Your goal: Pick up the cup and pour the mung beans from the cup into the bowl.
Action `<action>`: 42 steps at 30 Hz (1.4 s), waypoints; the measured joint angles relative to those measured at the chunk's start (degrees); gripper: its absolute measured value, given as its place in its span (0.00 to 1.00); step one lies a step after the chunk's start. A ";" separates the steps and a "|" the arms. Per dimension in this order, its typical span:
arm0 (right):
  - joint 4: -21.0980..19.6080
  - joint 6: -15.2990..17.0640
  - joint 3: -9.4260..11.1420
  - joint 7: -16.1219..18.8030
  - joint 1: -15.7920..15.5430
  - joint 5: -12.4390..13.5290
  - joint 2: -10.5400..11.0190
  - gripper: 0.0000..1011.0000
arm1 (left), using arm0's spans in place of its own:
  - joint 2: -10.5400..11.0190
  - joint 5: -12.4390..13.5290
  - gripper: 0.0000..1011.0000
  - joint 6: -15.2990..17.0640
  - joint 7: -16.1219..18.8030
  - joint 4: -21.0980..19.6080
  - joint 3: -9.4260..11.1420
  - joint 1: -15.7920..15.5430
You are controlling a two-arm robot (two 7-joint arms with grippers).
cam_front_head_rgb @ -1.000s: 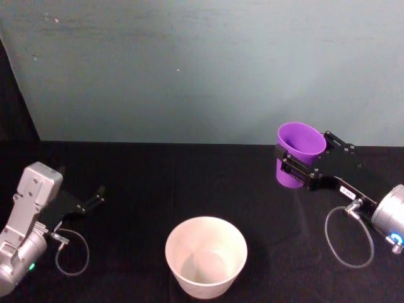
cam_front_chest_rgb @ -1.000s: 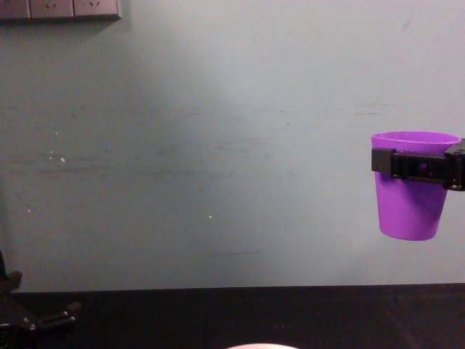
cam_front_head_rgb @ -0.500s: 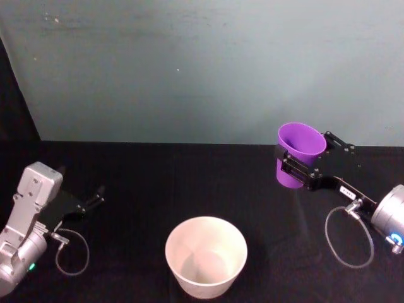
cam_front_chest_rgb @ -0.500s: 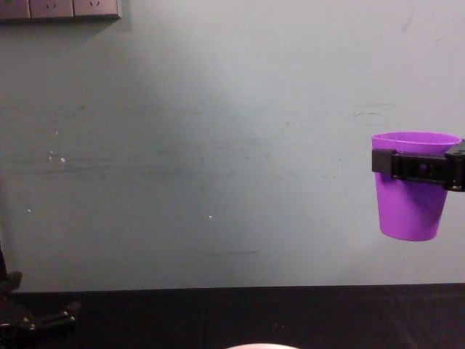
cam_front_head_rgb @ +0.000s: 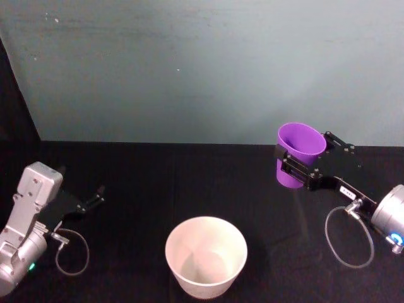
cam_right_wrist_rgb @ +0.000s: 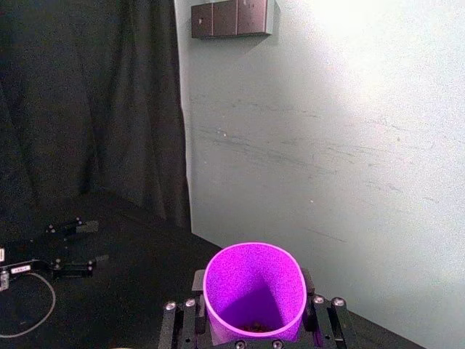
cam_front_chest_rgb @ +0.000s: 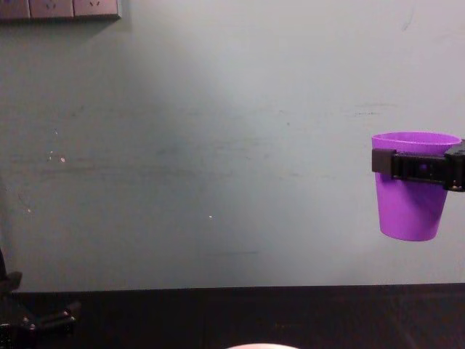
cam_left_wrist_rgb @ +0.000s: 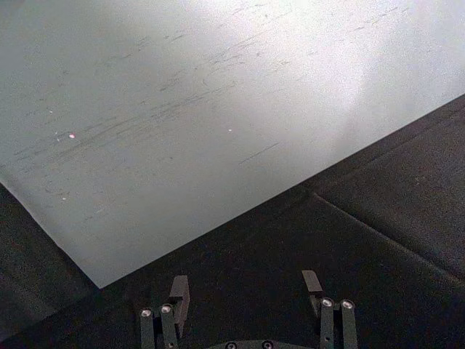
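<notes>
Aloft, the right gripper (cam_front_head_rgb: 294,166) clamps the upright cup (cam_front_head_rgb: 302,140), black table (cam_front_head_rgb: 158,183) separating it from the bowl (cam_front_head_rgb: 168,250); left gripper (cam_front_head_rgb: 96,197) rests spread.

cup (cam_right_wrist_rgb: 253,285) upright, clasped in right gripper (cam_right_wrist_rgb: 253,324)

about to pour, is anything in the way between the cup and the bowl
Nothing visible. The right gripper holds the cup upright in the air, right of the bowl and farther back; only black table lies between. The left gripper sits far left.
</notes>
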 joint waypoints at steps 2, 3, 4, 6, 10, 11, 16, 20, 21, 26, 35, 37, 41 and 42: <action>0.00 0.00 0.00 0.00 0.01 0.00 0.00 0.72 | 0.00 0.00 0.99 0.00 0.00 0.00 0.00 0.00; 0.00 0.00 0.00 0.00 0.00 0.00 0.00 0.72 | 0.00 0.00 0.99 0.00 0.00 0.00 0.00 -0.01; 0.00 0.00 0.00 0.00 0.00 0.00 0.00 0.72 | 0.00 0.00 0.99 0.00 0.00 0.00 0.00 0.00; 0.00 0.00 0.00 0.00 0.00 0.00 0.00 0.72 | 0.00 0.00 0.99 0.00 0.00 0.00 0.00 0.00; 0.00 0.00 0.00 0.00 0.00 0.00 0.00 0.72 | 0.00 0.00 0.99 0.00 0.00 0.00 0.00 0.00; 0.00 0.00 0.00 0.00 0.00 0.00 0.00 0.72 | 0.00 0.00 0.99 0.00 0.00 0.00 0.00 0.00; 0.00 0.00 0.00 0.00 0.00 0.00 0.00 0.72 | 0.00 -0.01 0.99 0.00 0.00 0.00 0.00 -0.01; 0.00 0.00 0.00 0.00 0.00 0.00 0.00 0.72 | 0.00 0.00 0.99 0.00 0.00 0.00 0.00 0.00; 0.00 0.00 0.00 0.00 0.00 0.00 0.00 0.72 | 0.00 0.00 0.99 0.00 0.00 0.00 0.00 0.00; 0.00 0.00 0.00 0.00 0.01 0.00 0.00 0.72 | 0.00 0.00 0.99 0.00 0.00 0.00 0.00 0.00; 0.00 0.00 0.00 0.01 0.00 0.00 0.00 0.72 | 0.00 0.00 0.99 0.00 0.00 0.00 0.00 -0.01; 0.00 0.00 0.00 0.00 0.01 0.00 0.00 0.72 | 0.00 0.00 0.99 0.00 0.00 0.00 0.00 0.00; 0.00 0.00 0.00 0.00 0.00 0.00 0.00 0.72 | 0.00 0.00 0.99 0.00 0.00 0.00 0.00 0.00; 0.00 0.00 0.00 0.00 0.00 0.00 0.00 0.72 | 0.00 0.00 0.99 0.00 0.00 0.00 0.00 0.00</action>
